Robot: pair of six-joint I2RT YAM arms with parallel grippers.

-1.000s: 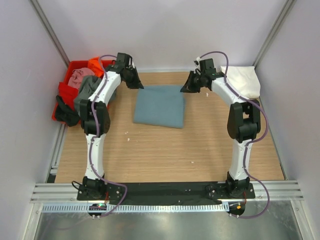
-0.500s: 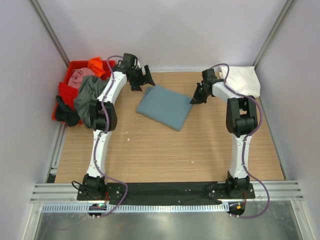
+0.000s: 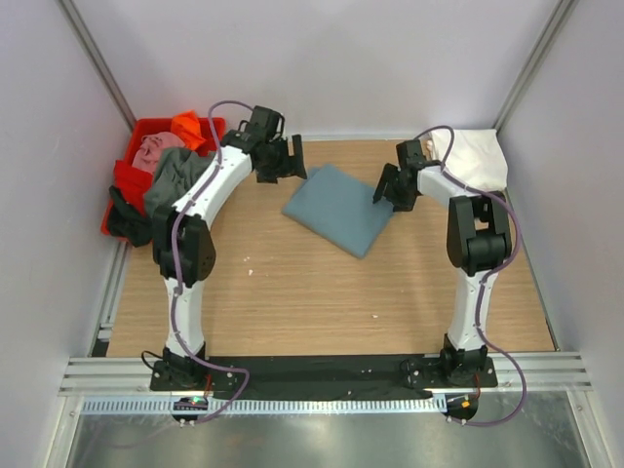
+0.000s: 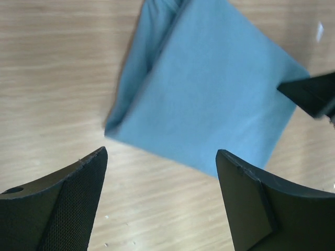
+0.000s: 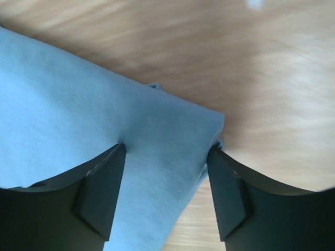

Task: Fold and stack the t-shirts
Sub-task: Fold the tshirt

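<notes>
arms [image 3: 216, 175]: white links, black joints | cables [image 3: 226, 102]: purple, looped | jaws: black, wedge-shaped | bases [image 3: 185, 369]: black plates

free: bare wooden table [image 3: 312, 302], near side of folded teal-blue cloth t-shirt [image 3: 339, 207]
blocked left: left gripper [image 3: 292, 164], red plastic tub [image 3: 122, 180]
blocked right: right gripper [image 3: 388, 185], white cloth t-shirt [image 3: 476, 161]

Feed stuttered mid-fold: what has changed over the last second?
The folded blue t-shirt slid right and turned askew, toward the white t-shirt. Both the left gripper and right gripper opened and let go of it. The white t-shirt and the red tub stayed put.
</notes>
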